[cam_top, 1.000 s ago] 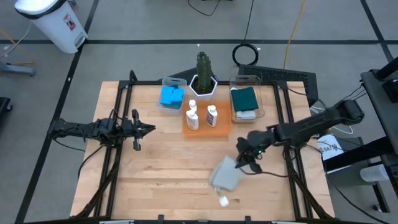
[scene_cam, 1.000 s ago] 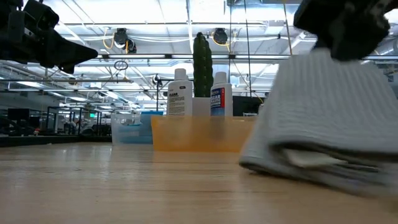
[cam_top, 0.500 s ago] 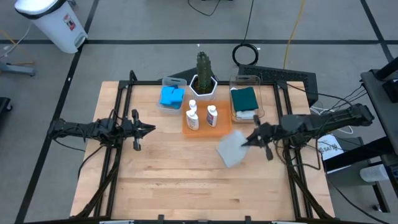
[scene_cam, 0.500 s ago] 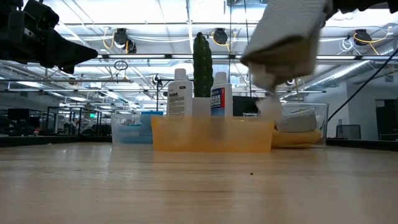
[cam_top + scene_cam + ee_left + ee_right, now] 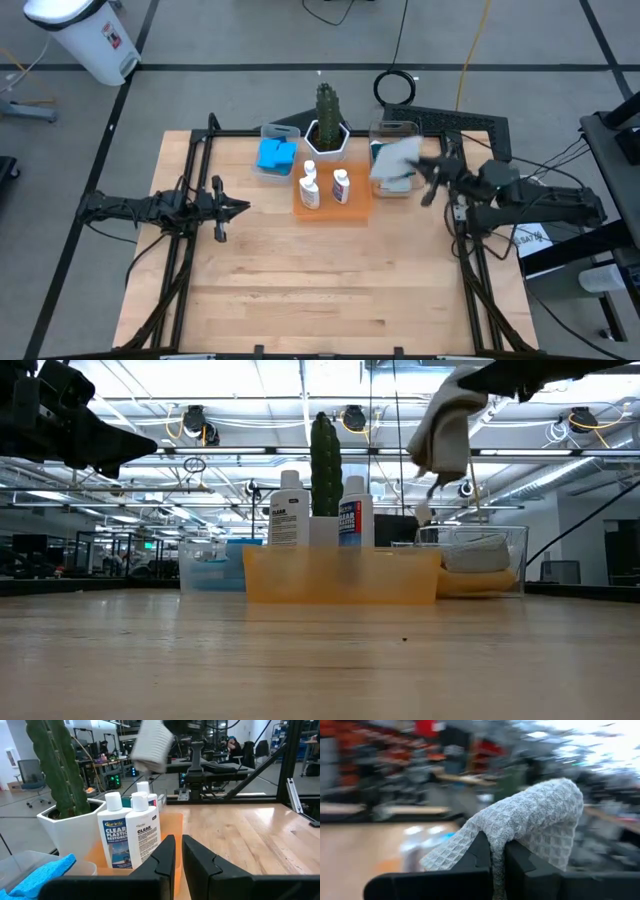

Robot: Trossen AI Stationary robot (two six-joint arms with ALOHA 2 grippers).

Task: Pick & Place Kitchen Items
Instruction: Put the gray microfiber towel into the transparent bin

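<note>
The right gripper point(image 5: 428, 172) is holding a grey waffle-weave cloth point(image 5: 398, 157) in the air over the clear bin point(image 5: 395, 130) at the counter's point(image 5: 300, 290) back right, its jaws pinching the fabric, which is drooping from them. The left gripper point(image 5: 240, 208) is hovering over the counter's left side, jaws nearly pressed together on nothing. Three white bottles point(image 5: 309, 188) are standing on the orange tray point(image 5: 355, 208).

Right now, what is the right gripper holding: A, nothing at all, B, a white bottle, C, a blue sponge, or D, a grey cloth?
D: the right wrist view shows the right gripper shut on the grey cloth, which hangs in the air over the clear bin at the back right of the table.
</note>
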